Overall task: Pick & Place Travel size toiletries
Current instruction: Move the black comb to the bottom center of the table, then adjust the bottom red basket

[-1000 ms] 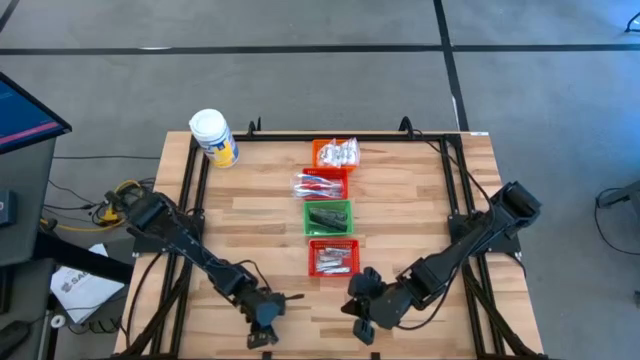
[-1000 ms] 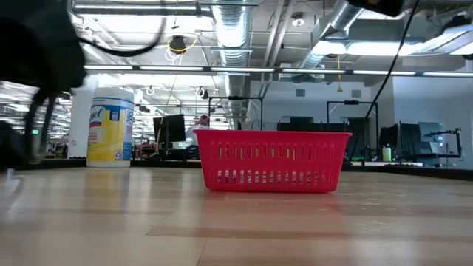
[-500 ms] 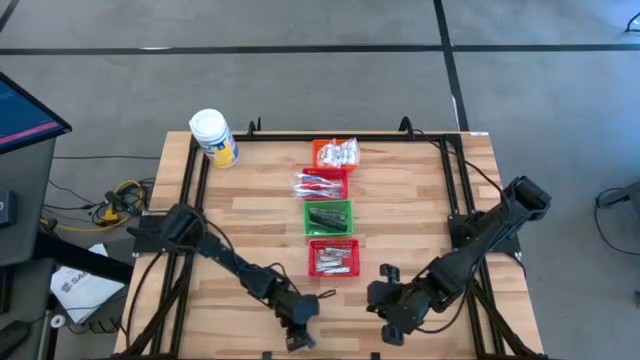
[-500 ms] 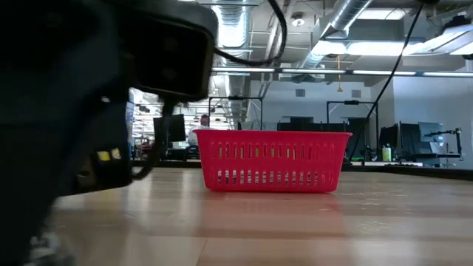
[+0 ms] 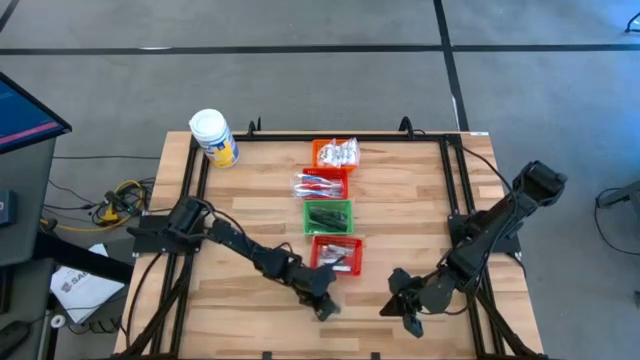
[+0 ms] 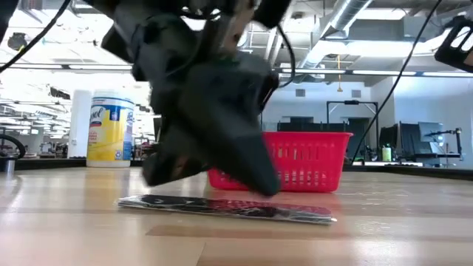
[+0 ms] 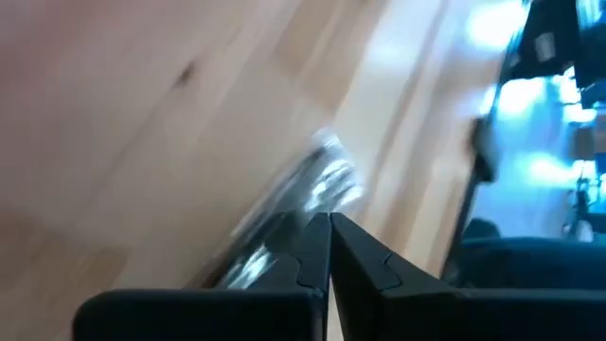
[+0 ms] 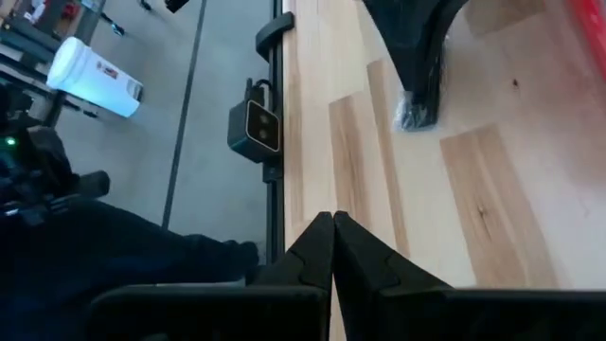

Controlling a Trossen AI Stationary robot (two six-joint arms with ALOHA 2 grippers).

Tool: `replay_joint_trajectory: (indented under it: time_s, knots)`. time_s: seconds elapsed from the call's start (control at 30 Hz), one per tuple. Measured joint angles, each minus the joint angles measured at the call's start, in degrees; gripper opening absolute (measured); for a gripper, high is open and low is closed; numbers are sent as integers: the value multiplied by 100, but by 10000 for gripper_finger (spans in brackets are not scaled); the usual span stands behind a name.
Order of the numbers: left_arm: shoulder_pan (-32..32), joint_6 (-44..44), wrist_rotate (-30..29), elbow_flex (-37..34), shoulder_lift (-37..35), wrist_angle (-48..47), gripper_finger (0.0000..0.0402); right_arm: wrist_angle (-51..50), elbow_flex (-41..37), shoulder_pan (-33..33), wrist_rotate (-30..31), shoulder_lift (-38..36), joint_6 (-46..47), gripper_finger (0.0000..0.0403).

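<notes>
A dark flat strip [image 6: 222,207] hangs from my left gripper just over the wood in front of the red basket [image 5: 335,256]. It also shows in the left wrist view [image 7: 317,180] and the right wrist view [image 8: 415,116]. My left gripper [image 5: 322,300] is shut, slanting down and holding the strip just near of the red basket. My right gripper [image 5: 405,310] is shut and empty above the table's near right part. More toiletries fill the green basket [image 5: 328,216], the toothbrush basket [image 5: 322,184] and the orange basket [image 5: 335,153]. My left gripper holds the dark strip between its shut fingertips [image 6: 264,186]. The fingers slant down from the table's left side. They hide the place of contact itself. The strip is carried low over the table.
A white jar with a yellow label [image 5: 213,138] stands at the far left corner. The four baskets stand in a row down the table's middle. A small camera [image 8: 262,128] sits on the near edge. Bare wood lies left and right of the baskets.
My left gripper has gone toward the table's right edge and a little toward the far edge, ending close to the red basket. The dark strip now shows just over the table in the low view, where it did not before. My right gripper has gone toward the right edge.
</notes>
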Motion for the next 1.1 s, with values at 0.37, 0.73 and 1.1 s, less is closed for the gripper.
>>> replay_joint_trajectory:
  time_s: [0.37, 0.73, 1.1]
  knots:
    - [-136, 253, -505, 574, -99, 143, 1, 32, -9, -524, -363, -29, -842, 0]
    - [-423, 930, -1510, 545, -1151, -2237, 1, -46, 2, -898, 791, 10, -464, 0]
    - [-493, 865, -2598, -181, -2400, -3649, 1, -3446, 20, -1047, 1445, 13, 3947, 0]
